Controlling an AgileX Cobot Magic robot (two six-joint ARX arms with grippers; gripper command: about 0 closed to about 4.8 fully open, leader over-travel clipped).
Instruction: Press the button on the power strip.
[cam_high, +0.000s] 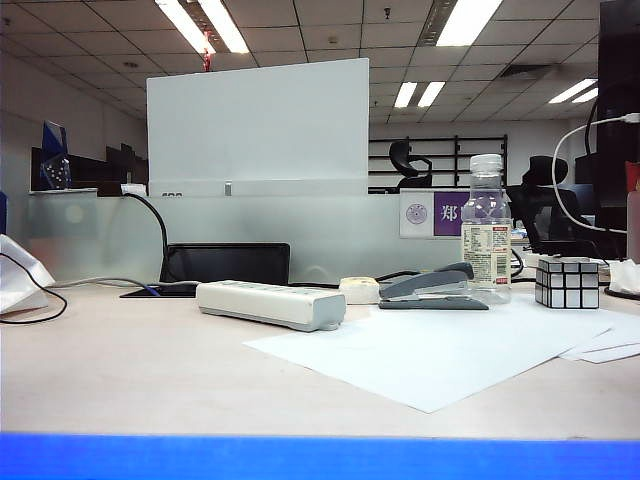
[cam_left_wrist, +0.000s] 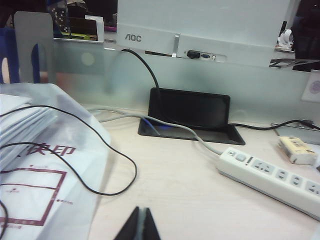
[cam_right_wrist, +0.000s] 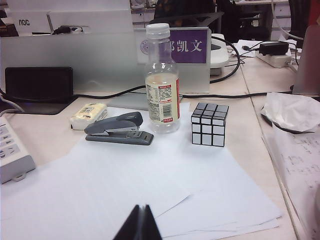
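Left gripper (cam_left_wrist: 138, 225) closed above table, right gripper (cam_right_wrist: 139, 224) closed above paper (cam_right_wrist: 125, 185)

We read "AOC" on monitor's lower bezel (cam_left_wrist: 134, 37). Purple nameplate (cam_right_wrist: 187, 46) on partition shows white characters "凯文"; exterior view shows "郑" there. Plastic bag (cam_left_wrist: 45, 165) by left arm bears red characters, last two "快印". Bottle label (cam_right_wrist: 162, 102) has print too small to read.

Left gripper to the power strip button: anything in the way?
Nothing visible. The left gripper, jaws shut, sits over bare table; the power strip lies ahead with its button uncovered. The black cable loops off to the side.
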